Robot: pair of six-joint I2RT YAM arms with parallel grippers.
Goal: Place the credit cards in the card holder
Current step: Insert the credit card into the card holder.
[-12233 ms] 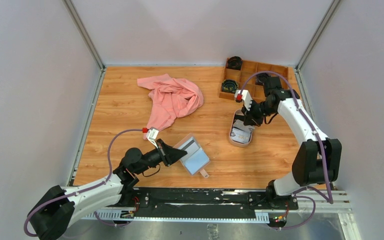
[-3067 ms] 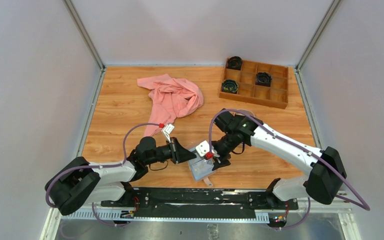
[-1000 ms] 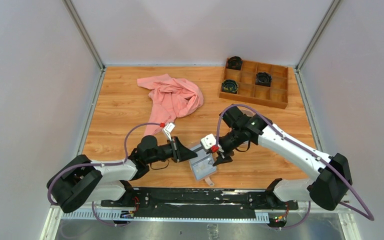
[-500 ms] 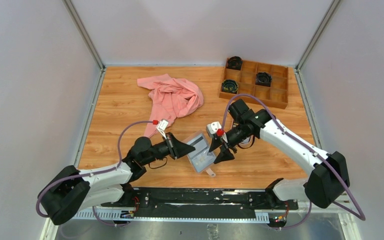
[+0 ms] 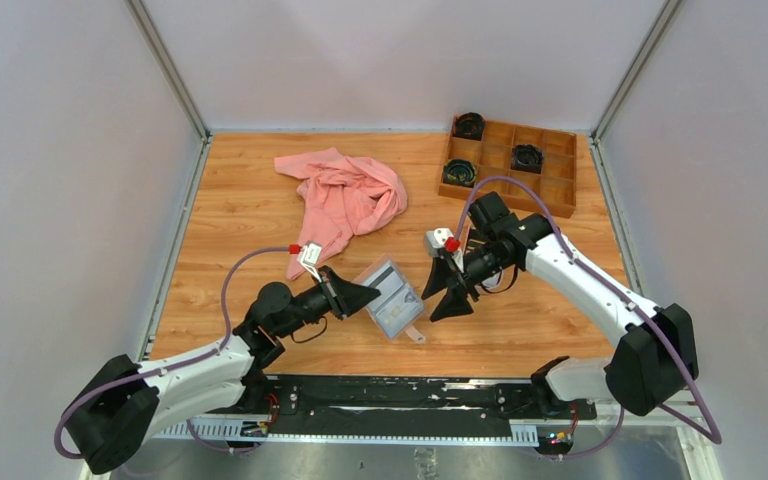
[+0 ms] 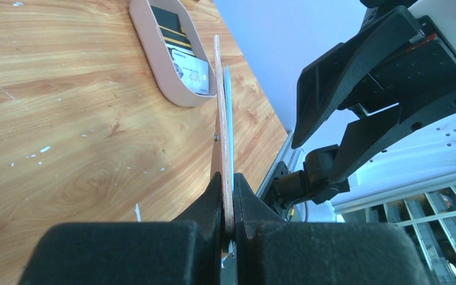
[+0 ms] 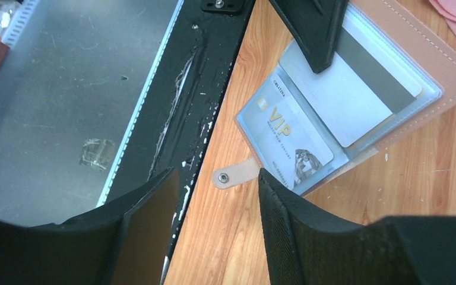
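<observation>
Slippage was the worry: the left hand [image 6: 228,196] pinched the open card holder [image 5: 390,298] by its tan edge near the table's [image 5: 260,220] front, while the right hand [image 5: 444,293] hovered beside it, spread and empty. A tug or tilt could have spilled the two pocketed credit cards [image 7: 285,139]; others lay in the tray [image 6: 154,68].

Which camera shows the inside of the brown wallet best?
The right wrist view: the open tan-brown card holder looks big, pockets showing. The top view shows it small; the left wrist view sees only its edge.

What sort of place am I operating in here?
Probably a lab robot test cell: plain white panel walls box in a wooden tabletop, with staged props like a pink cloth and a wooden compartment box.
</observation>
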